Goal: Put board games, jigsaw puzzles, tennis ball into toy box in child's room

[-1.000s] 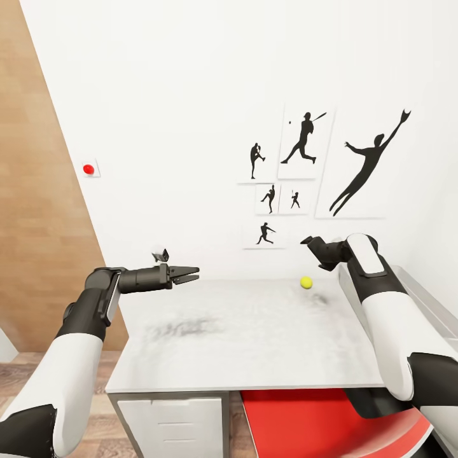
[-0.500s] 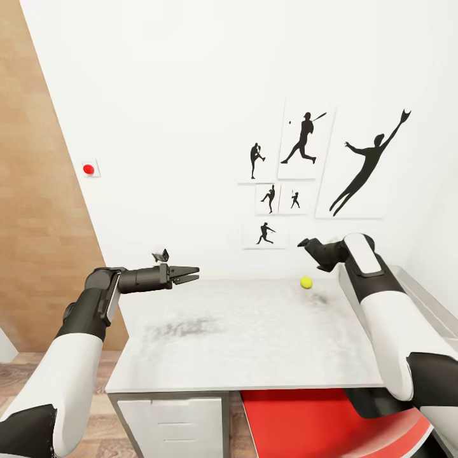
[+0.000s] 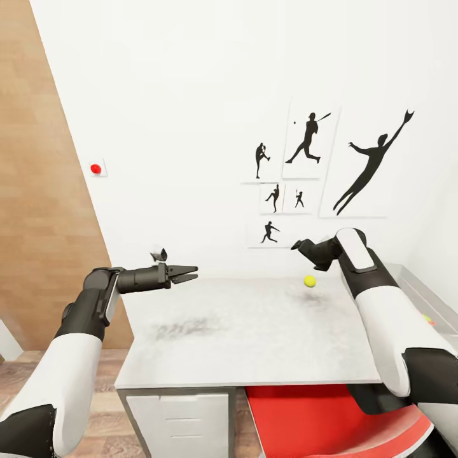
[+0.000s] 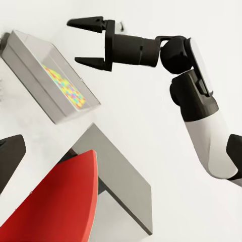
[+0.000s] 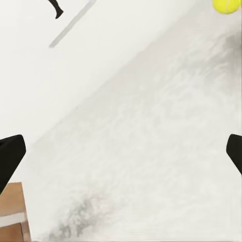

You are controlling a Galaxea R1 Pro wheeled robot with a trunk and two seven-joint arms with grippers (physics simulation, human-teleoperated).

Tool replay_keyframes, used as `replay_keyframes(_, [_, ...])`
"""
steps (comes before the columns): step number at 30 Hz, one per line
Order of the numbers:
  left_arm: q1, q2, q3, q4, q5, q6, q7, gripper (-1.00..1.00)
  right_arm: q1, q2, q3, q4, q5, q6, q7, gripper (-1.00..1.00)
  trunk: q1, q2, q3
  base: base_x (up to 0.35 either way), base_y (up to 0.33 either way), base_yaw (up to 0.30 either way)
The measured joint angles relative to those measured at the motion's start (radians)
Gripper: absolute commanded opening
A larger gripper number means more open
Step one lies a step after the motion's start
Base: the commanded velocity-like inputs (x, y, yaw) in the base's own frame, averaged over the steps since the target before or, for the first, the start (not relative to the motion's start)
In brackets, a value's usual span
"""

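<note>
The tennis ball (image 3: 310, 280) lies near the back right of the table (image 3: 242, 331), and also shows on the mottled top (image 5: 151, 151) as a yellow-green ball (image 5: 226, 5). My right gripper (image 3: 296, 245) hangs open just above and left of it, empty, jaws spread wide (image 4: 75, 41). At the table's far left edge my left gripper (image 3: 194, 273) hovers open and empty. The light grey toy box (image 4: 30, 65) holds a multicoloured jigsaw puzzle (image 4: 65, 88). Behind my right arm the toy box rim (image 3: 413, 289) shows. The board games and bed are out of view.
A red chair (image 3: 318, 420) is tucked under the table's right half. White drawers (image 3: 178, 420) sit under its left half. The white wall with baseball silhouettes (image 3: 305, 172) stands close behind the table. A wood panel (image 3: 44, 210) and plank floor are at left.
My right gripper has moved a little left, over the ball's left side. The camera has shifted slightly. Ball and left arm have stayed put.
</note>
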Motion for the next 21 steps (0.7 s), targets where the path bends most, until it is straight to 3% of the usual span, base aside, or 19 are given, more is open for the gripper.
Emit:
replay_keyframes(7, [0.000, 0.001, 0.027, 0.000, -0.001, 0.000, 0.000, 1.00, -0.040, -0.001, 0.049, 0.001, -0.003, 0.012, -0.075, 1.00, 0.000, 0.000, 0.000, -0.002, 0.004, 0.000])
replay_keyframes(13, [0.000, 0.003, 0.033, 0.000, -0.006, 0.001, 0.000, 1.00, -0.055, -0.001, 0.059, -0.001, -0.003, 0.014, -0.092, 1.00, 0.000, 0.000, 0.000, 0.000, 0.000, 0.000])
replay_keyframes(21, [0.000, 0.024, 0.035, -0.001, -0.011, 0.001, 0.000, 1.00, -0.059, -0.004, 0.063, 0.001, -0.004, 0.029, -0.096, 1.00, 0.000, 0.000, -0.008, 0.000, 0.000, -0.048])
